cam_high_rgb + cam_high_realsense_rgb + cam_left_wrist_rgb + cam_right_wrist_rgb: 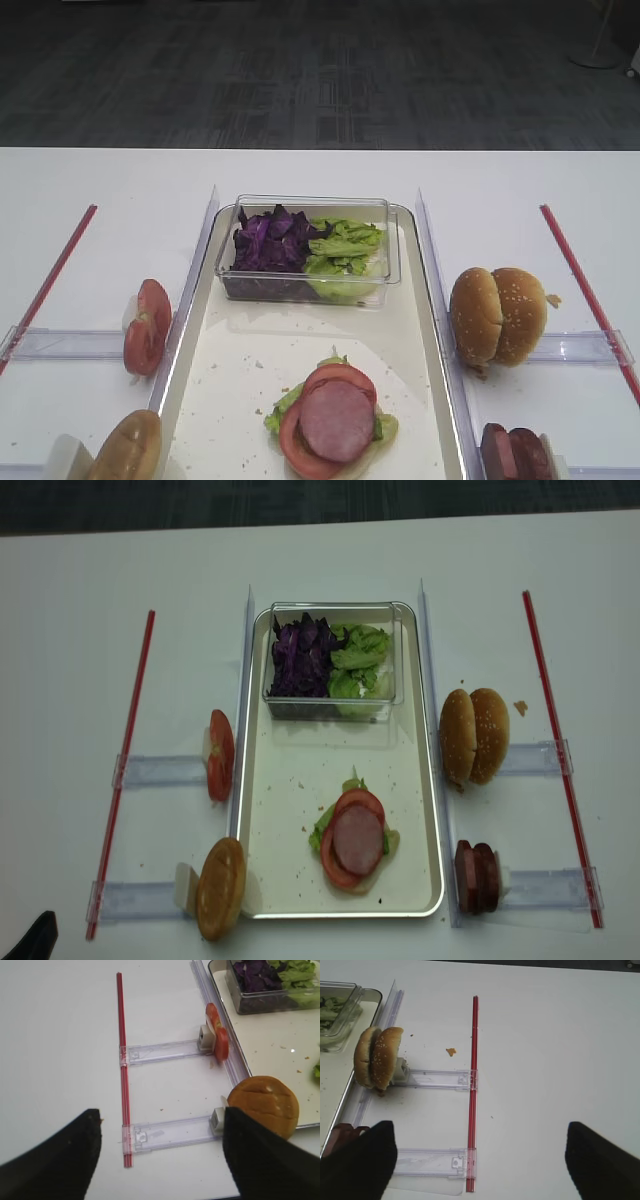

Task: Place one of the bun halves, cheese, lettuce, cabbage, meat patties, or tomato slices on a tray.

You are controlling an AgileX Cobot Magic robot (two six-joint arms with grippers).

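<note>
Ahead and left of the right gripper (480, 1160), two golden-brown sesame bun halves (378, 1057) stood on edge beside the silvery-rimmed rectangular tray (372, 993). Dark-edged round meat patties (344, 1135) lay by its left finger, and a long red plastic strip (473, 1090) ran forward between its fingers.

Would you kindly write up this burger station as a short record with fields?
tray: large silvery-rimmed rectangular tray, crumb-speckled
stack on tray: pink round meat patty on red tomato slices over green lettuce
box: clear plastic box at the tray's far end, purple cabbage beside lettuce
right of tray: sesame bun halves on edge; dark red patties
left of tray: tomato slices; golden bun
right gripper: open, empty
left gripper: open, empty
</note>
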